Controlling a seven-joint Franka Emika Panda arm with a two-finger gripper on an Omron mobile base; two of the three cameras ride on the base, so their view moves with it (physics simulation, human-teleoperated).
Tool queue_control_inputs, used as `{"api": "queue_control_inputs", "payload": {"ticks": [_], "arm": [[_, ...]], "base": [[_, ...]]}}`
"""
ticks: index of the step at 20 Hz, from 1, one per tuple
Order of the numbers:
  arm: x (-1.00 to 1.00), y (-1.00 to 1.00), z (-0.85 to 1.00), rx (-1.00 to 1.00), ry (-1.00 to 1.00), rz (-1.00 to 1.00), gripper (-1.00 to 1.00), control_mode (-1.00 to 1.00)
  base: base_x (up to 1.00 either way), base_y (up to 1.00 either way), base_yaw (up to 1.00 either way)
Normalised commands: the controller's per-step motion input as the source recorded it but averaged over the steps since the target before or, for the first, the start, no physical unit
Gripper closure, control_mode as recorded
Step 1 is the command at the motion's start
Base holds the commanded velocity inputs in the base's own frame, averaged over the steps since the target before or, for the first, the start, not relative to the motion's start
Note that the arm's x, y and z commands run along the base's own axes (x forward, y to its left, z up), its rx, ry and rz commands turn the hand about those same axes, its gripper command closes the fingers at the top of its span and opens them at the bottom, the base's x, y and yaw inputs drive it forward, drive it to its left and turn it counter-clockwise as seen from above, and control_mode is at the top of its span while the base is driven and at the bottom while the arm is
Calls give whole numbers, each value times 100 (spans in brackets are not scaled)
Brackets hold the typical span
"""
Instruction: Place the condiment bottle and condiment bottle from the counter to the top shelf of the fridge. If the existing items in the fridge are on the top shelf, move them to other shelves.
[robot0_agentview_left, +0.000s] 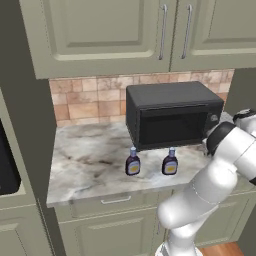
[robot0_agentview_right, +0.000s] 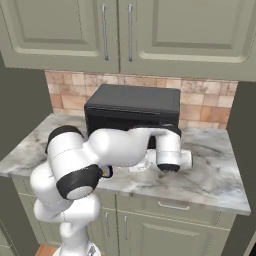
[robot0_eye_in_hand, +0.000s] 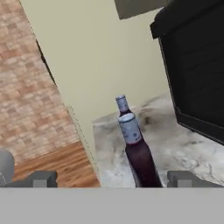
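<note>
Two bottles: both condiment bottles, left one (robot0_agentview_left: 132, 162) and right one (robot0_agentview_left: 170, 161), stand upright side by side on the counter (robot0_agentview_left: 85, 165), just in front of the black microwave (robot0_agentview_left: 172, 117), near the front edge.
Gripper: the gripper (robot0_eye_in_hand: 112, 178) has its fingers spread wide, nothing between the tips touching.
Hand view: nearer bottle (robot0_eye_in_hand: 139, 155) sits ahead of the finger tips, the other bottle (robot0_eye_in_hand: 123, 105) just behind it.
Arm: bent over the counter to the bottles' right.

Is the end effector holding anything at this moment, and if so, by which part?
Nothing is held. The end effector is open, with the nearer condiment bottle still beyond its fingertips.
</note>
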Motion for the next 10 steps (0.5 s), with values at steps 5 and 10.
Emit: {"api": "queue_control_inputs", "payload": {"ticks": [5, 10], "arm": [[-32, 28, -18, 5, -41, 0, -100, -100], [-22, 56, -11, 0, -24, -3, -100, -100]], "base": [[0, 0, 0], [0, 0, 0]]}}
